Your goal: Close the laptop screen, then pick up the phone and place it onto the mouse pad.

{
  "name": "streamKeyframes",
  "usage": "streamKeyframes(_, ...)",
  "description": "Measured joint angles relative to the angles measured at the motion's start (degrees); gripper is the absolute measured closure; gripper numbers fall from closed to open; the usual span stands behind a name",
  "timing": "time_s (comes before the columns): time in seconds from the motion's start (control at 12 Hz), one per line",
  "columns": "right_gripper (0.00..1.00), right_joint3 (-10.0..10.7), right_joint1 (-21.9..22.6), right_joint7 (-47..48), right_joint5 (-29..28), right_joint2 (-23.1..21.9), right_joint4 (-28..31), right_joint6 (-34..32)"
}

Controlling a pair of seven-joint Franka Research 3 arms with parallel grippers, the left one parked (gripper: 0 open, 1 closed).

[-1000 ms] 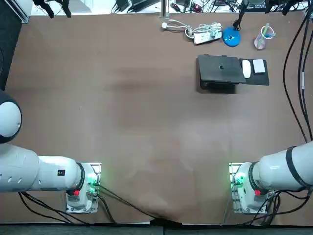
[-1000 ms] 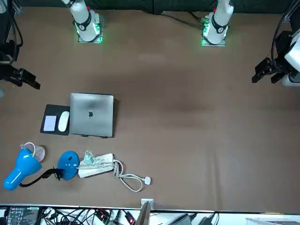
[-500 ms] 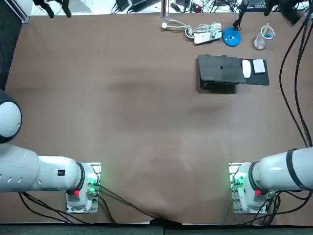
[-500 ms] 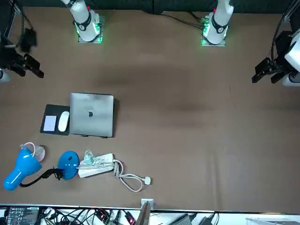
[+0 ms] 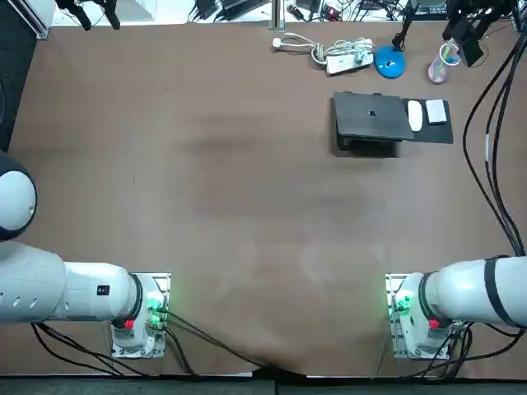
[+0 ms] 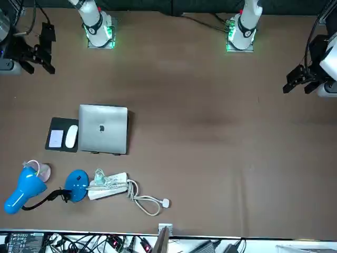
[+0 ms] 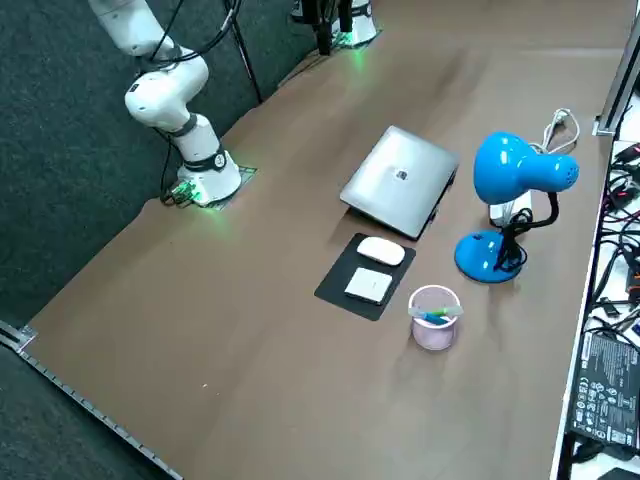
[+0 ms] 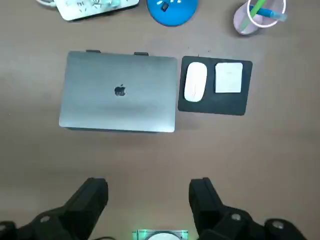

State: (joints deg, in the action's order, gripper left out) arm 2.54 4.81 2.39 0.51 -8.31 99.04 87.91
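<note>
The grey laptop (image 5: 370, 115) (image 6: 103, 128) (image 7: 400, 180) (image 8: 119, 92) lies with its lid flat down, logo up. Beside it is the black mouse pad (image 5: 428, 133) (image 6: 58, 122) (image 7: 335, 285) (image 8: 215, 104). On the pad rest a white mouse (image 5: 415, 115) (image 8: 195, 83) and the white phone (image 5: 436, 111) (image 6: 55, 138) (image 7: 367, 285) (image 8: 228, 77), side by side. My right gripper (image 5: 459, 33) (image 6: 38, 60) (image 8: 149, 195) hangs high above the table's far right corner, well apart from these. It is open and holds nothing.
Beyond the laptop stand a blue desk lamp (image 7: 515, 180) (image 6: 26, 190), a white power strip (image 5: 350, 58) with its coiled cable, and a pink cup (image 7: 434, 317) (image 8: 254, 17) holding pens. Black cables (image 5: 494, 123) trail along the right table edge.
My right gripper has moved a little further in over the lamp and cup corner. Laptop, mouse, phone and pad have not moved.
</note>
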Motion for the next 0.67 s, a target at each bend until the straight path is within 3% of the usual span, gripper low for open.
streamKeyframes(0.33, 0.00, 2.53, 1.31, -0.32, 0.02, -2.19, 1.54, 0.00)
streamKeyframes(0.67, 0.00, 2.86, 1.46, -0.25, 0.02, -2.19, 1.63, 0.00)
